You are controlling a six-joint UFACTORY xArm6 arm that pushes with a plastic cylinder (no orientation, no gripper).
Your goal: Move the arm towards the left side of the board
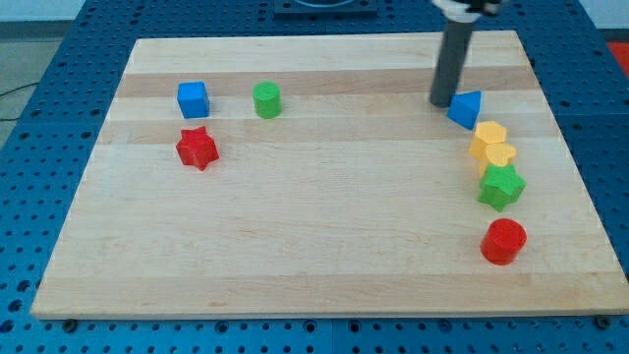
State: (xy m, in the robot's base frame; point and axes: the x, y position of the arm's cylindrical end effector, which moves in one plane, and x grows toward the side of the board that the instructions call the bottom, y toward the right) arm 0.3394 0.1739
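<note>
Writing was nowhere legible on the board or blocks. Wooden board point(324, 236) filled most of the frame, pale and grained, lying on a blue perforated table point(39, 59) that showed round every edge. From the top right of the frame the dark rod came down, and my tip point(441, 102) rested on the board just left of the blue triangular block point(465, 108), touching it or nearly so; the rod carried no jaws and held nothing. Below that block, along the right side, ran two yellow blocks point(491, 144), a green star point(501, 186) and a red cylinder point(503, 241). Well apart, at the upper left, sat a blue cube point(193, 99), a green cylinder point(266, 99) and a red star point(197, 147).
</note>
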